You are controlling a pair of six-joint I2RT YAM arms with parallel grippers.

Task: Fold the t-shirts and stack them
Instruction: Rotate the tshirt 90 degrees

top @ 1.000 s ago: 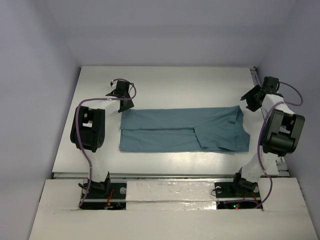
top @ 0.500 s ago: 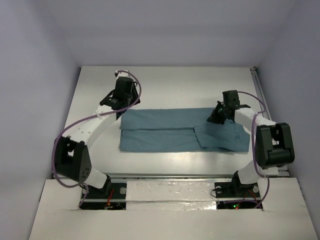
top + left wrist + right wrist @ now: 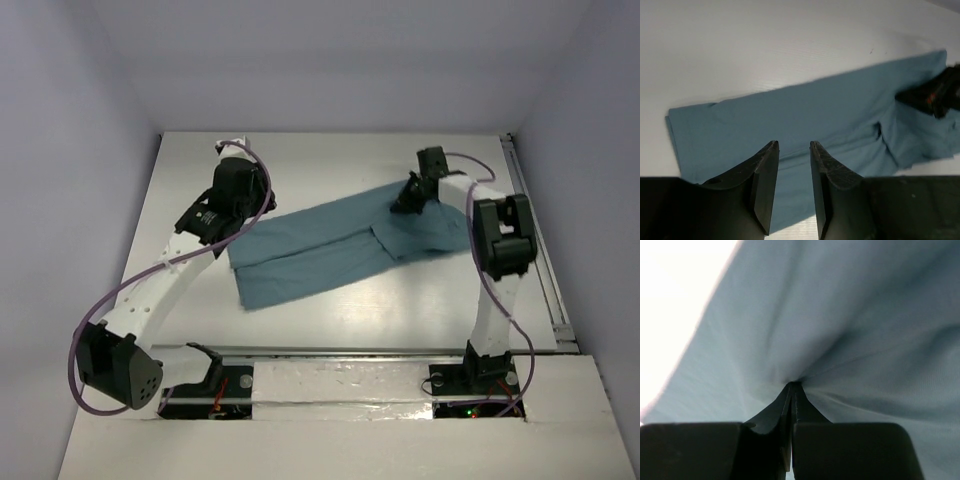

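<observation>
The teal t-shirt [image 3: 340,245] lay flattened into a long band on the white worktop [image 3: 330,160]. In the overhead view it slanted from the lower left of the frame's middle up toward the upper right. A folded flap with a visible edge sat right of its centre.

The right claw [image 3: 791,390] was at the shirt's upper right end. Its fingers were pressed together on a pinch of cloth, and in the right wrist view creases in the fabric ran out from the fingertips.

The left claw [image 3: 792,145] was over the shirt's left part, near the far long edge in the overhead view. Its fingers stood slightly apart, teal cloth showed through the narrow gap, and nothing was caught between them. The tips were well above the fabric, not touching it. In the left wrist view the right claw showed as a dark shape at the shirt's far right end.
</observation>
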